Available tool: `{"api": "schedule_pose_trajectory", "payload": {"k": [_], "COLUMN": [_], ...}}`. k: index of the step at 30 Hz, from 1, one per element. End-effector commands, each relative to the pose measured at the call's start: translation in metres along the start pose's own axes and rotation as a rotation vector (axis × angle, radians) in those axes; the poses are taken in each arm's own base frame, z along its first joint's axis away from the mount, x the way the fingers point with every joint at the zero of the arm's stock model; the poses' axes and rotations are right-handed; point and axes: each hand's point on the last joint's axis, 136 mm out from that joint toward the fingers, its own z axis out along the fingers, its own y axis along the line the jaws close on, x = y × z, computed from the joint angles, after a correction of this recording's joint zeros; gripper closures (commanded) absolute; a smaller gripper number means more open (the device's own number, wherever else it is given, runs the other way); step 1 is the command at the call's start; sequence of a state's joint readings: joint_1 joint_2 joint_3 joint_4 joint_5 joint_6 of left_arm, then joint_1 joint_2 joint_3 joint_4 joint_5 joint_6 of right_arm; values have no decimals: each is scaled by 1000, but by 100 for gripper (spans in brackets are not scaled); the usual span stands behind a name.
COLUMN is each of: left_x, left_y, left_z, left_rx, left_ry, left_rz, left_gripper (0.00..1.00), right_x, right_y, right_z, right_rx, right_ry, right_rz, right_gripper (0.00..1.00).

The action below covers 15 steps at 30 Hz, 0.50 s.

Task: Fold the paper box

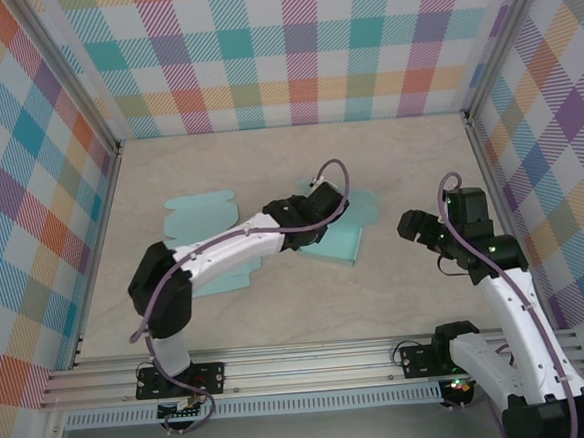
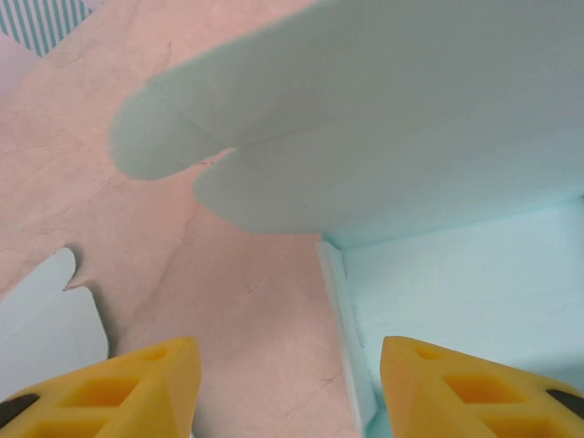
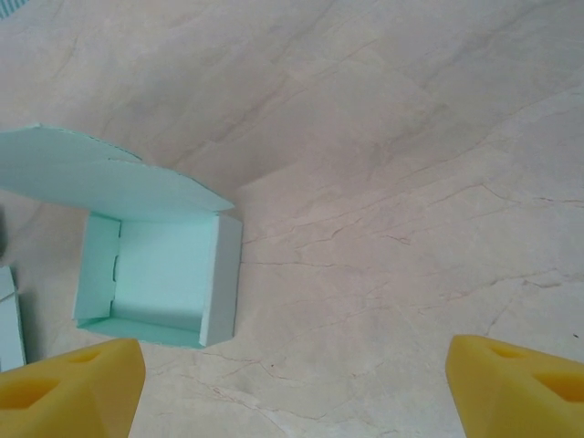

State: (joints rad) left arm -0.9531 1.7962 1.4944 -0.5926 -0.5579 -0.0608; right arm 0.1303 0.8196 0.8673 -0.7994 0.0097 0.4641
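The teal paper box [image 1: 341, 238] sits mid-table, partly folded, with low walls raised and a rounded lid flap [image 2: 383, 119] standing over it. My left gripper [image 1: 313, 228] is at the box's left side. Its yellow fingers [image 2: 137, 388] are open and straddle the box's left wall [image 2: 339, 310] without touching it, one over the table and one over the box floor. My right gripper [image 1: 418, 228] hovers to the right of the box, open and empty. In the right wrist view the box [image 3: 160, 274] lies left of that gripper [image 3: 297, 388].
Flat teal card pieces [image 1: 200, 215] lie left of the box, partly under my left arm, and an edge of one card piece [image 2: 46, 315] is near my left finger. Checked walls enclose the table. Bare tabletop [image 1: 399, 171] lies between the box and the right wall.
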Motion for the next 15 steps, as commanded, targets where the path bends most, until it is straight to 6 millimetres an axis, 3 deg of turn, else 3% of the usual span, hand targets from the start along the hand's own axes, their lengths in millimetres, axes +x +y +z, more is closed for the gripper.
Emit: {"api": "schedule_pose_trajectory", "payload": {"k": [1,5,11,15], "left_x": [-2,-5,-11,-11], "left_y": [4,30,70,67], "left_z": [-15,-7,35,53], "left_rx": [86,177,358,432], "left_ry": [-49,-127,-207,-210], "left_rz": [-62,-77,-201,-154], "left_gripper": [44,43,43,40], "right_x": [-2,-1,-11,-14], "right_y": [16,30,42,49], "right_z": [10,24,35,45], "right_rx": [-90,-164,-220,-241], "right_ry": [7,27,12,14], "right_rz": [-59,-98,-147,-175], "right_gripper": [14,14,15,16]}}
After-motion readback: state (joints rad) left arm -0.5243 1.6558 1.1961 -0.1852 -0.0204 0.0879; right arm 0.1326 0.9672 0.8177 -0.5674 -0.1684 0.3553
